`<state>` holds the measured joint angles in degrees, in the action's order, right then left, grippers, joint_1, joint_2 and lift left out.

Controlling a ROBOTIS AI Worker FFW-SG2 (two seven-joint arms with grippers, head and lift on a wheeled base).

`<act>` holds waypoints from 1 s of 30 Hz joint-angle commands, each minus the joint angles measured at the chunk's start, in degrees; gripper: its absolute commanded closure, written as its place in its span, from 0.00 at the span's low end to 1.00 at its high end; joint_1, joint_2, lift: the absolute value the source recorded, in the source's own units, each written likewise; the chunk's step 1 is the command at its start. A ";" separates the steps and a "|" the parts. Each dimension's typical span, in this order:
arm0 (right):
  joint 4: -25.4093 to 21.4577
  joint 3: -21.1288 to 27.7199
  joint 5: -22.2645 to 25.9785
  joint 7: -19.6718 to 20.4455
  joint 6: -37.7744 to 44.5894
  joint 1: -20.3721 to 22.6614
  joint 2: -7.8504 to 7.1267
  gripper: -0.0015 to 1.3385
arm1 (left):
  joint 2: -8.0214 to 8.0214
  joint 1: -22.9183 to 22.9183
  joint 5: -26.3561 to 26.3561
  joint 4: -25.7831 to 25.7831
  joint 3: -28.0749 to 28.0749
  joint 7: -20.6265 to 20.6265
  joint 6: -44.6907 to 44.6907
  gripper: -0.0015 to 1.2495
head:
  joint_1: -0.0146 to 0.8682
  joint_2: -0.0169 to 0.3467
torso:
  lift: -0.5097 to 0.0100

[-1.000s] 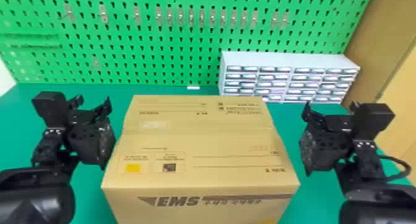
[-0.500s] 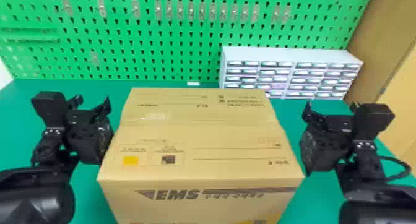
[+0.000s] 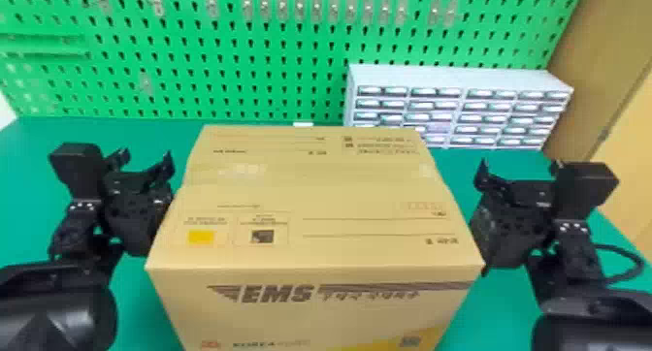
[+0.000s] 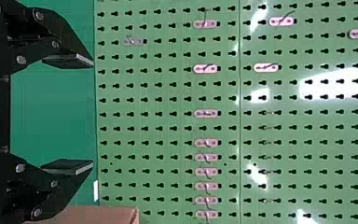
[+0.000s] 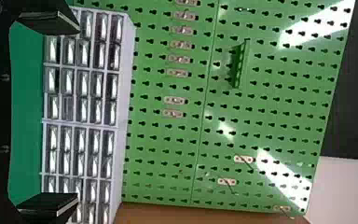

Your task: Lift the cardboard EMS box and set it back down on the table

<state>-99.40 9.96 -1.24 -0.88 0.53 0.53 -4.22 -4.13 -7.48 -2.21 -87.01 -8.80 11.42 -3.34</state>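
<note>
Lifting's probably not been started tbh: EMS box is flanked by left gripper and right gripper, both spread wide; lift and set-down left.

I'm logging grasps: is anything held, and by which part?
The left gripper and right gripper are open, empty; whether their sides press the box can't be told.

Center: EMS box is tan, dark lettering, yellow square. Top: green pegboard, dark-hole grid. Upper right: whitish drawer unit.
</note>
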 commanded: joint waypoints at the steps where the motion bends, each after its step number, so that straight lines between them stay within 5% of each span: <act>1: 0.00 -0.03 -0.17 0.00 0.00 -0.09 0.00 0.03 | 0.00 0.01 0.10 0.00 0.01 0.00 0.00 0.39 | 0.78 0.01 | 0.85; 30: 1.05 -0.03 -0.52 0.00 -1.93 0.00 0.00 0.03 | 0.00 0.01 0.19 0.09 -0.17 0.00 0.00 0.39 | 0.78 0.01 | 0.81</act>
<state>-98.55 9.93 -1.46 -0.88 -1.40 0.58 -4.25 -4.13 -7.47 -2.02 -86.97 -8.97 11.42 -3.34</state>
